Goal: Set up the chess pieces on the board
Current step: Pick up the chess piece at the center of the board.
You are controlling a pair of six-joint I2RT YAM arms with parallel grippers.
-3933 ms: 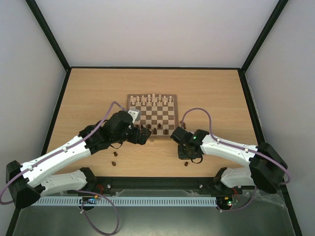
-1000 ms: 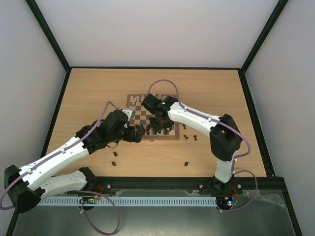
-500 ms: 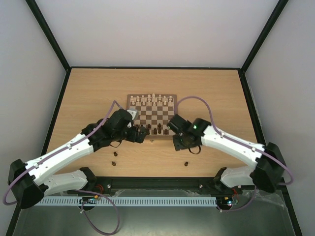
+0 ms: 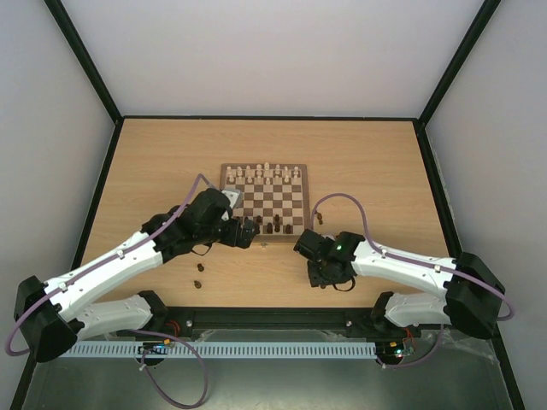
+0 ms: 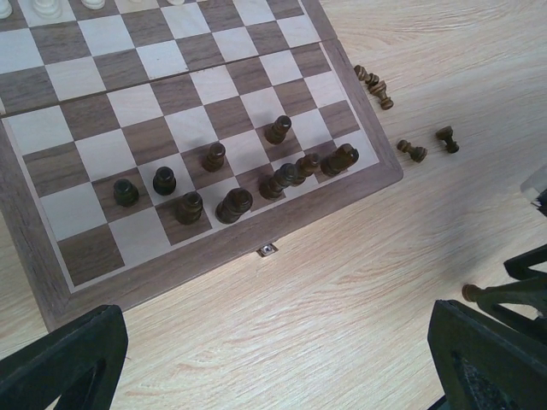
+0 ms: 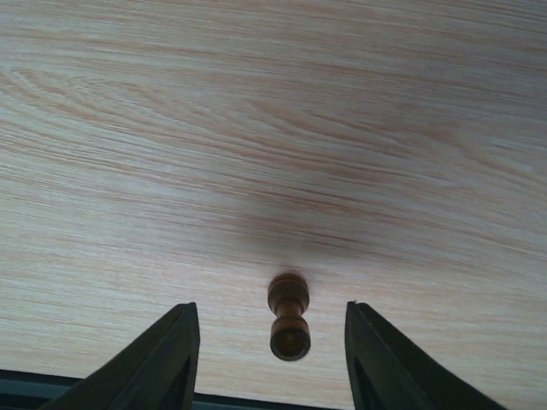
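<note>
Hidden or hard to read: from above, the right arm's wrist covers its own fingers and whatever lies under them. The left wrist view cuts off the left fingers' bases at its bottom edge. The loose chessmen are too small to tell what type they are.

Right fingers (image 6: 175, 359) stand apart. One dark piece (image 6: 289, 318) sits between them on the worktop (image 4: 154, 162), with bare wood showing on both sides, so nothing touches it. It looks tipped on its side, though I can't be sure.

Left fingers (image 5: 73, 359) are spread wide with nothing between them, just off the near edge of the board (image 5: 171, 273).

Chess pieces (image 5: 232, 205) cluster in the board's two nearest rows. A few lie loose off its right edge (image 5: 374, 83), and two more near the left arm (image 4: 198, 275). Cream chessmen (image 4: 265, 173) fill the far rows.

Room: broad wood runs between the board and the black frame (image 4: 107, 171) on the left, right and far sides.
</note>
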